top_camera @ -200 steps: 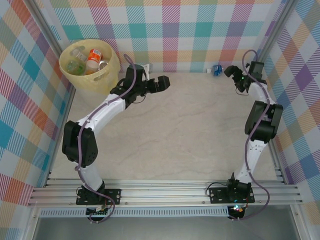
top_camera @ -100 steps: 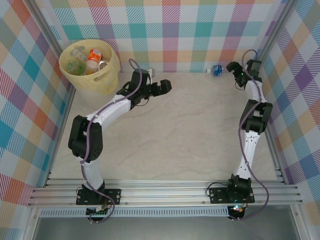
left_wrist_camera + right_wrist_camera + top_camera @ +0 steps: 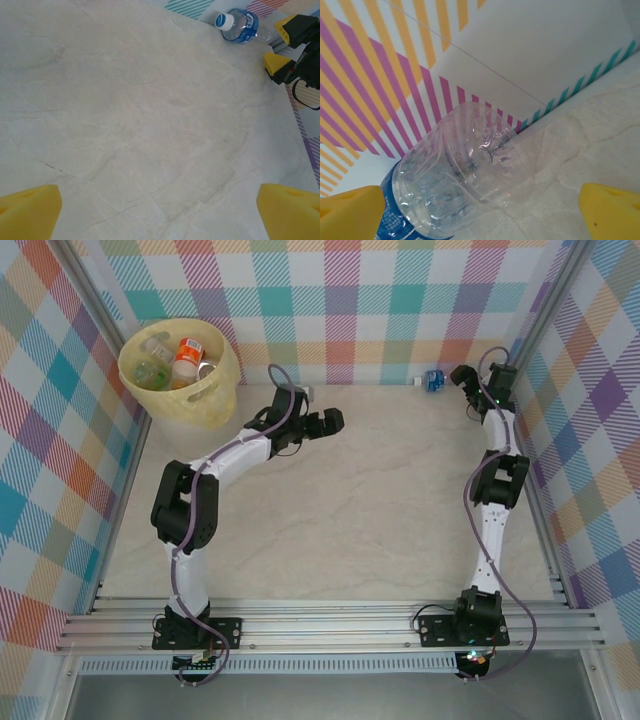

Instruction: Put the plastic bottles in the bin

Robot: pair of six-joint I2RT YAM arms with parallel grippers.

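The bin [image 3: 180, 375] stood well off to the left of the left gripper [image 3: 328, 422] and far across the table [image 3: 380, 510] from the right gripper [image 3: 462, 376], with several plastic bottles [image 3: 172, 360] already lying inside it. One blue-labelled bottle [image 3: 470, 165] lay on its side just ahead of the right gripper, pressed close to the striped back wall [image 3: 380, 65]. It sat ahead of the spread yellow pads [image 3: 612, 207], towards the left one, and was not gripped. Both grippers were spread wide and empty, the left one hanging over bare table with that bottle well ahead and to its right.

The likeliest trouble was the wall. A further push forward could have jammed the fingers against it or nudged the bottle sideways along it. The thin, smooth, round body might also have rolled or squirted out as the jaws closed. The right arm looked stretched nearly straight, so carrying the bottle all the way to the bin risked a drop short of the rim.
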